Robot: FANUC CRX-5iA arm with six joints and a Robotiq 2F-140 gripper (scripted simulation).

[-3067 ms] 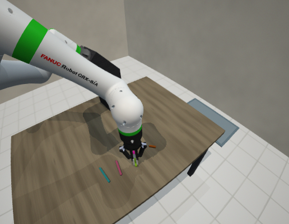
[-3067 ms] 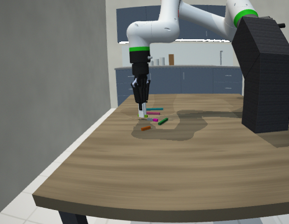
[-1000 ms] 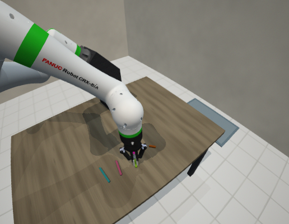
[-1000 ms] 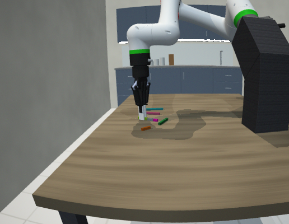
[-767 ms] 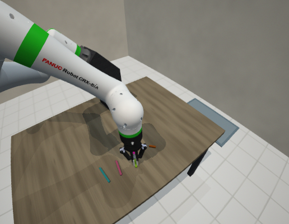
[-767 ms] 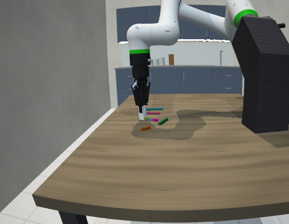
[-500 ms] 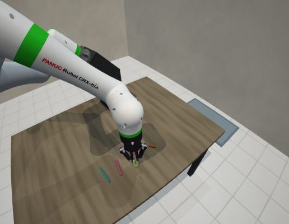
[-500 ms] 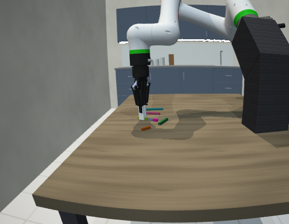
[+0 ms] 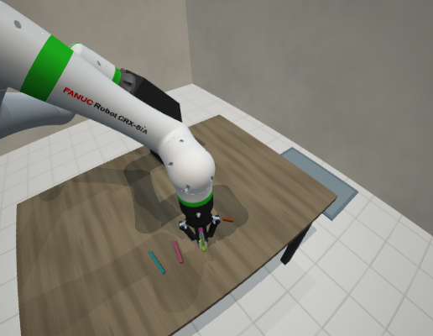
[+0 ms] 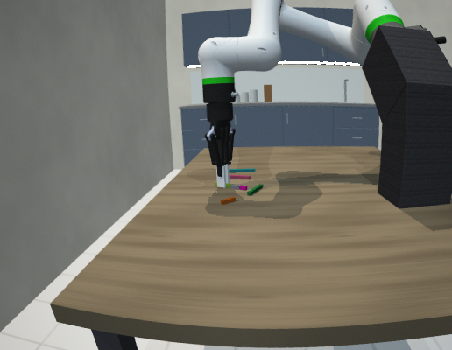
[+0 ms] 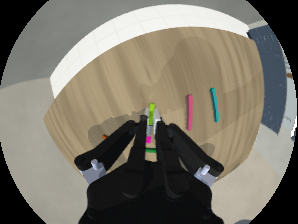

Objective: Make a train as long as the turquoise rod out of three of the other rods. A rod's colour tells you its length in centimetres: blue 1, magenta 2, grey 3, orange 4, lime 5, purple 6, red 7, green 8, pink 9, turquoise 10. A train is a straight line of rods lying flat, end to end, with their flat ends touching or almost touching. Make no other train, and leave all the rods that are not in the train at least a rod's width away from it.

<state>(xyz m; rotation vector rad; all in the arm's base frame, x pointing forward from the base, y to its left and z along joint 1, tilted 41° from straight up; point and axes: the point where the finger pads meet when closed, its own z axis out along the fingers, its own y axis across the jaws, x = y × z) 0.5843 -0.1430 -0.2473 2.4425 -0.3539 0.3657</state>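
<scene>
My gripper [image 9: 203, 244] [image 10: 222, 183] [image 11: 151, 113] is low at the table, its fingers slightly open around the lime rod [image 9: 204, 248] [image 10: 228, 185] [image 11: 152, 107]. The lime rod lies in line with the grey rod [image 10: 235, 186] and the magenta rod [image 9: 200, 229] [image 10: 243, 187] [image 11: 148, 140], with the grey one in the middle. The fingers partly hide the lime-grey joint; any small gap there cannot be told. The turquoise rod [image 9: 156, 262] [image 10: 243, 171] [image 11: 215, 105] lies apart, beyond the pink rod [image 9: 178, 252] [image 10: 239, 177] [image 11: 189, 112].
A green rod [image 10: 255, 190] [image 11: 151, 150] lies crosswise near the magenta end, separated by a small gap. An orange rod [image 9: 228, 219] [image 10: 228, 200] [image 11: 105, 137] lies on the opposite side of the line from the pink rod. The table edge [image 9: 245, 286] runs beyond the lime end.
</scene>
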